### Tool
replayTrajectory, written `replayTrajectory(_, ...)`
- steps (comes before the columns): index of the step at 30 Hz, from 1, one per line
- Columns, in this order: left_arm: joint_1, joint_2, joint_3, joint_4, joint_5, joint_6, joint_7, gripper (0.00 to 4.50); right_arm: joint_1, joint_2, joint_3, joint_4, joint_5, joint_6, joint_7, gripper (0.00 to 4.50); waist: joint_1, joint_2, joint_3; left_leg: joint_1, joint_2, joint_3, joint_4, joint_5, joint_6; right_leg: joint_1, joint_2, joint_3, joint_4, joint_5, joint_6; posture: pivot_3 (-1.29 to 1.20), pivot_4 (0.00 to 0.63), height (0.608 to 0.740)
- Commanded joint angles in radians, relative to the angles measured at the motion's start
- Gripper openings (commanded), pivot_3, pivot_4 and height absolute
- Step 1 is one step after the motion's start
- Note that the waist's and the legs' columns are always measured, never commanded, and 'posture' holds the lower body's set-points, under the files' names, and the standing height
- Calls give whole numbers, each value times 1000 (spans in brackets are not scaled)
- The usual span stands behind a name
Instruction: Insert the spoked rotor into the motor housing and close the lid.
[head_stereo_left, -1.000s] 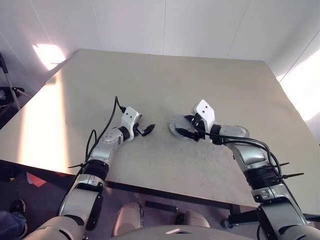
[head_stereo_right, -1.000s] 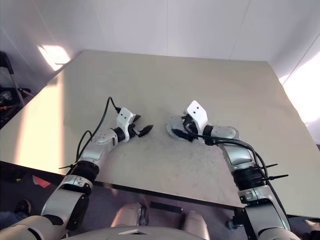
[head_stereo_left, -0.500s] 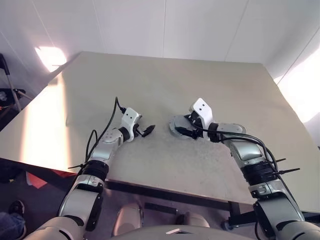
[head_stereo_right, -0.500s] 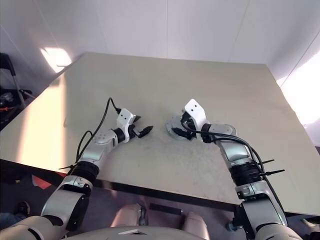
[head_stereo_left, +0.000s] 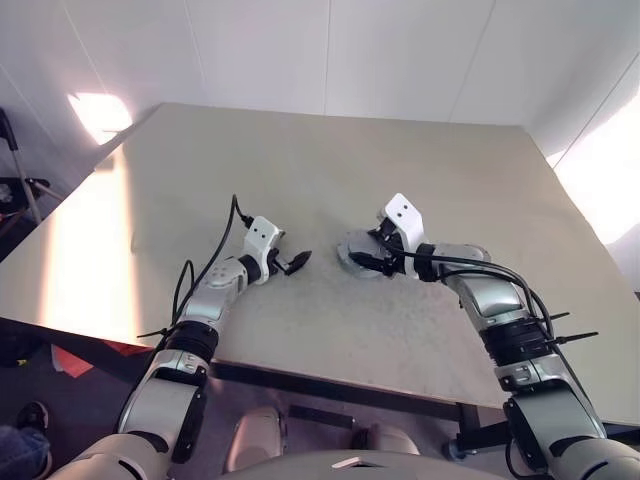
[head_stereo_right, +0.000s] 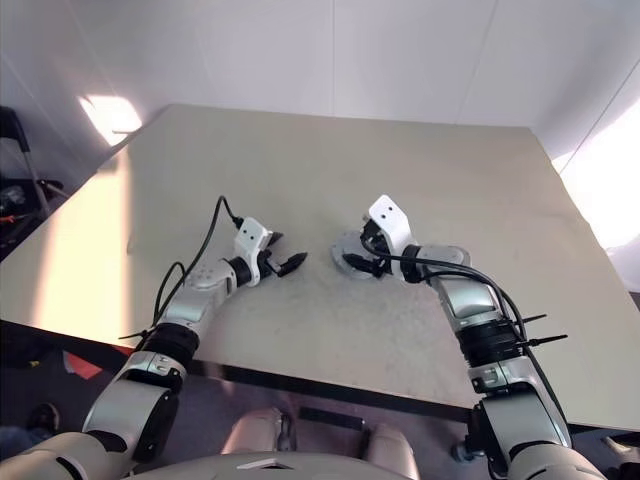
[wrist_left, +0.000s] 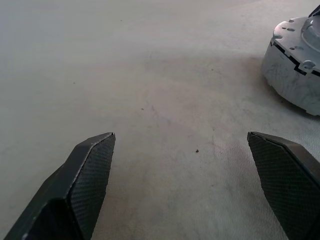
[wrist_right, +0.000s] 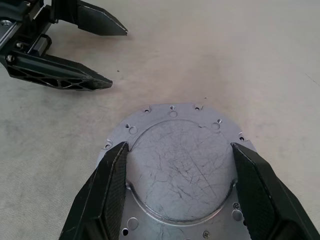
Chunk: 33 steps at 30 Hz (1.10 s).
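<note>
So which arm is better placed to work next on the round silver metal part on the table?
The right. Its tool already stands over the round silver metal part, one finger on each side. The left tool is open and off to the side, apart from the part.

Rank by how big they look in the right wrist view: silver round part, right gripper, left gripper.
1. silver round part
2 and 3. right gripper and left gripper look alike; the right is nearer the camera, so unranked.
</note>
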<state>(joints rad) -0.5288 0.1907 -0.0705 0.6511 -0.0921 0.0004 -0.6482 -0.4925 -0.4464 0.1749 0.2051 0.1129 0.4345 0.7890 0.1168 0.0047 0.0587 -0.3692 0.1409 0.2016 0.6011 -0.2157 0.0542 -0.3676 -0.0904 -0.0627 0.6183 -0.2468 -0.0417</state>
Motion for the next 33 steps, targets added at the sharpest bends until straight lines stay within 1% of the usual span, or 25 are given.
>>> replayTrajectory(1,-5,1,7,-30,-3,-11,2,4500,-10,-12,33,46,-54,-4,-15,3106,-2,0,0,0,0,0,0,0,0,0,0,0,0,0,0,0,0,740)
replayTrajectory(6,-5,1,8,-30,-4,-10,4,4500,-28,-5,40,94,-61,-4,-35,3106,-16,0,0,1,0,0,0,0,0,1,0,0,0,0,0,0,0,740)
replayTrajectory(11,-6,2,8,-26,-4,-13,4,4500,2,-42,93,88,-78,-17,26,3106,-18,0,0,2,0,0,0,1,-1,2,0,0,0,0,0,0,0,740)
replayTrajectory(16,-2,-8,14,-41,-18,0,2,4500,29,-62,101,86,-69,-14,63,3106,-14,0,0,1,0,0,-2,-1,1,4,0,0,-6,0,0,0,0,740)
replayTrajectory(19,-21,-40,39,-68,-71,75,-1,4500,24,-63,96,102,-72,-17,63,3106,-15,0,-1,1,-1,0,-3,-1,1,6,0,-1,-10,0,0,0,0,740)
replayTrajectory(24,-125,-113,133,-107,-240,324,-2,4500,15,-63,93,112,-76,-18,66,3106,-12,-1,-1,1,-1,0,-3,-1,2,6,-1,-1,-10,0,0,0,0,740)
replayTrajectory(27,-146,-120,142,-130,-290,426,-32,3861,13,-62,94,113,-77,-19,63,3106,-12,-1,-1,2,-1,0,-3,-1,2,6,-1,-1,-10,0,0,0,0,740)
replayTrajectory(32,-137,-125,108,-162,-313,548,-64,2089,15,-60,91,111,-78,-20,58,3106,-13,0,-1,2,-1,0,-3,-1,2,6,-1,-1,-11,0,0,0,0,740)
replayTrajectory(33,-138,-126,102,-153,-310,579,-60,1797,14,-59,89,111,-78,-19,56,3106,-13,0,-1,2,-1,0,-3,-2,3,7,-1,-1,-11,0,0,0,0,740)
